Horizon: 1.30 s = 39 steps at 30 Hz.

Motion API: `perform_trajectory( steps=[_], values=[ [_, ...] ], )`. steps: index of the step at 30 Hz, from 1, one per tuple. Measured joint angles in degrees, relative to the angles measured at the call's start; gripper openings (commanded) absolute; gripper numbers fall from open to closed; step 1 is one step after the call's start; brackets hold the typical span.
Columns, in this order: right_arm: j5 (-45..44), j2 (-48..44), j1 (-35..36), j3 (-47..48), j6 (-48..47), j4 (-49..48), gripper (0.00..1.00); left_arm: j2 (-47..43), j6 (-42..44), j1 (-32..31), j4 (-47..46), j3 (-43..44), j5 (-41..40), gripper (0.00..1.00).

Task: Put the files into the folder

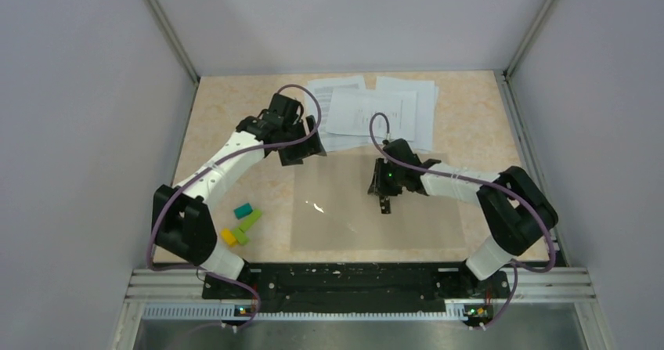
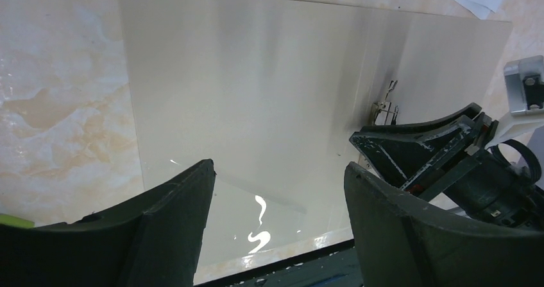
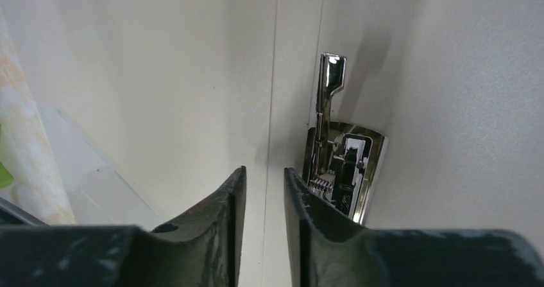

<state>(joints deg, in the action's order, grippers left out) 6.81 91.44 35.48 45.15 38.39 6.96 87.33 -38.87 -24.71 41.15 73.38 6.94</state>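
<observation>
Now folder (image 1: 344, 225) flat, spine (image 3: 274, 56) near-far; L claw (image 2: 279, 168) wide, R claw (image 3: 263, 171) ajar (both empty).

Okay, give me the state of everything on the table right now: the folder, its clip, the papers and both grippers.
folder: lying open and flat.
metal clip: lever looks raised, no paper under it.
files: loose overlapping pile beyond the folder, none inside.
left gripper: open wide, holding nothing.
right gripper: narrowly open beside the clip, holding nothing.
</observation>
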Motion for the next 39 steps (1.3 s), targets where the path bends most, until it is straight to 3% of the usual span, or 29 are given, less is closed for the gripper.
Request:
perform_trajectory(
  steps=[5, 10, 16, 21, 31, 39],
  values=[
    [-0.6, -0.3, -1.9, 8.0, -2.1, 5.7, 0.65, 1.2, 0.0, 0.0, -1.4, 0.0, 0.8, 0.8],
    [2.6, 0.0, -13.4, 17.5, -3.0, 3.3, 0.8, 6.2, 0.0, 0.2, -4.2, 3.3, 0.1, 0.8],
    [7.6, 6.2, -25.6, 23.8, -2.2, -1.2, 0.85, 16.1, 1.2, 1.4, -14.8, 13.4, -3.2, 0.81],
    [11.6, 12.3, -31.2, 24.3, 0.3, -3.5, 0.88, 26.2, 1.6, 3.5, -22.1, 23.7, -3.2, 0.81],
    [15.7, 22.9, -33.3, 28.3, 4.2, -8.7, 0.87, 47.1, -1.0, 5.1, -29.8, 38.7, 3.8, 0.81],
    [16.3, 26.4, -33.3, 30.0, 4.9, -9.7, 0.84, 52.9, -5.0, 4.9, -29.8, 41.5, 4.9, 0.81]
  ],
)
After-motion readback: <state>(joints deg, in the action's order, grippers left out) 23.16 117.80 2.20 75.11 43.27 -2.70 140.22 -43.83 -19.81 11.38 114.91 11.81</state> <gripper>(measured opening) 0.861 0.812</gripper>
